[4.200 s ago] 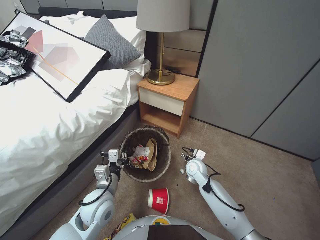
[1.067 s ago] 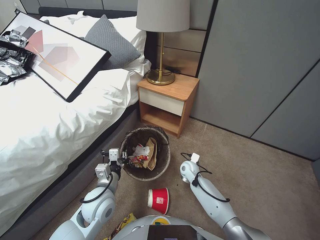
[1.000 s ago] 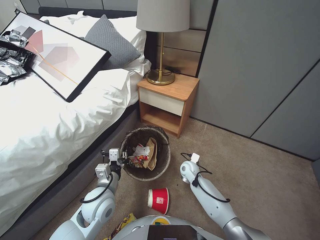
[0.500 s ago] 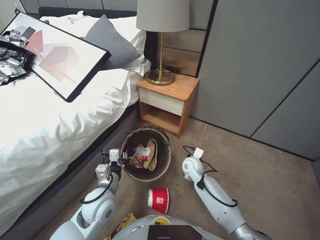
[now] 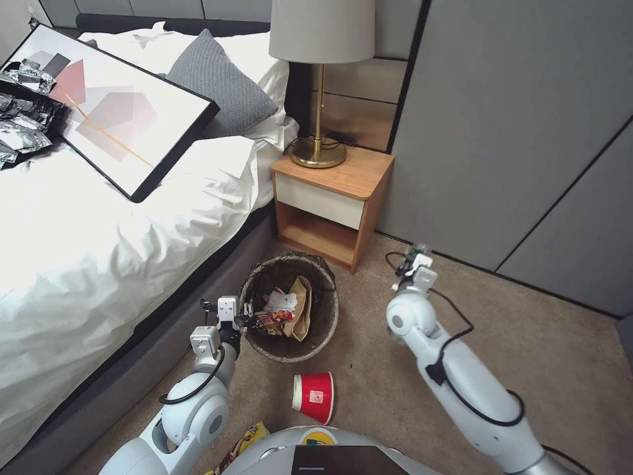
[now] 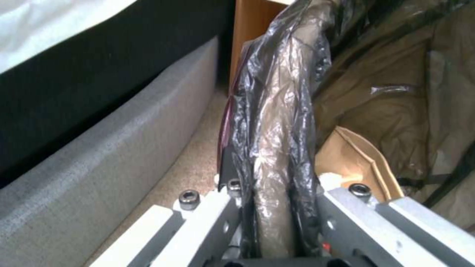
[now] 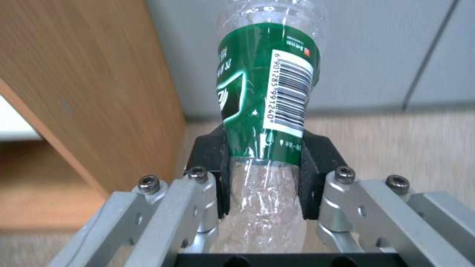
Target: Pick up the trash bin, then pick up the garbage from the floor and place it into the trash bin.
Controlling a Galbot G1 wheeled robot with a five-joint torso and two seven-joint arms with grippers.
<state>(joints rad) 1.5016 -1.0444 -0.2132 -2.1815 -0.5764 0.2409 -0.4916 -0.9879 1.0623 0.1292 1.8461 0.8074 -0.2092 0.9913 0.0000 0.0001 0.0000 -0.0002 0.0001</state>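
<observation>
The trash bin [image 5: 290, 310] is held up off the carpet beside the bed [image 5: 99, 231] and in front of the nightstand [image 5: 330, 204], already holding a brown paper bag [image 5: 302, 307] and wrappers. The left gripper [image 6: 277, 222] is clamped on the bin's bag-lined rim at the bed side. The right gripper [image 7: 265, 178], raised beside the nightstand, pinches a clear green-labelled bottle [image 7: 267, 92] between its dark pads. A red paper cup [image 5: 314, 396] lies on its side just in front of the bin.

I count one trash bin [image 5: 289, 309], one red paper cup [image 5: 314, 396] and one green-labelled bottle [image 7: 267, 96]. I also count one lamp [image 5: 321, 79] and one nightstand [image 5: 331, 201].
</observation>
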